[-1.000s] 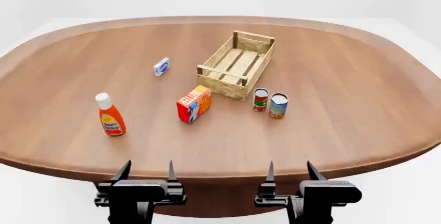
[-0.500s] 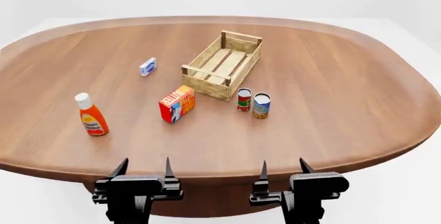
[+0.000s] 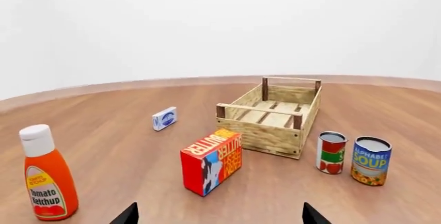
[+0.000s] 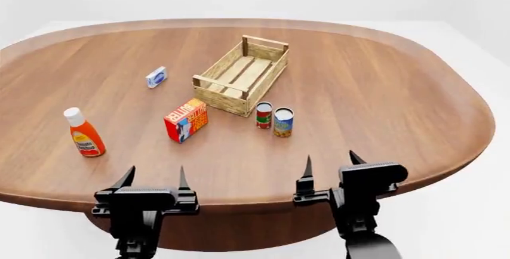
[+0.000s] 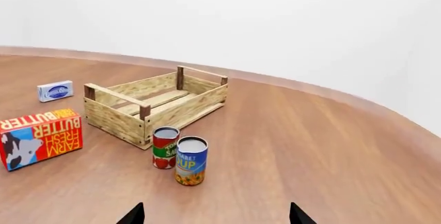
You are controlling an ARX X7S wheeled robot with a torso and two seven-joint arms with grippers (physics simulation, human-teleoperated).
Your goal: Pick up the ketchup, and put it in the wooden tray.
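Note:
The ketchup (image 4: 83,134) is a red-orange bottle with a white cap, upright at the table's left; it also shows in the left wrist view (image 3: 47,175). The wooden tray (image 4: 239,75) is a pale slatted crate near the table's middle, empty, also in the left wrist view (image 3: 273,114) and the right wrist view (image 5: 157,103). My left gripper (image 4: 151,179) is open and empty at the table's front edge, right of the ketchup and nearer me. My right gripper (image 4: 328,162) is open and empty over the front edge, in front of the cans.
A butter box (image 4: 186,120) stands in front of the tray. A red-labelled can (image 4: 264,115) and a blue soup can (image 4: 283,122) stand side by side right of it. A small blue-and-white box (image 4: 156,77) lies left of the tray. The table's rim curves close behind both grippers.
The view has swung right, so everything on the table sits further left in the picture. The right gripper has risen and now reaches over the table's front edge.

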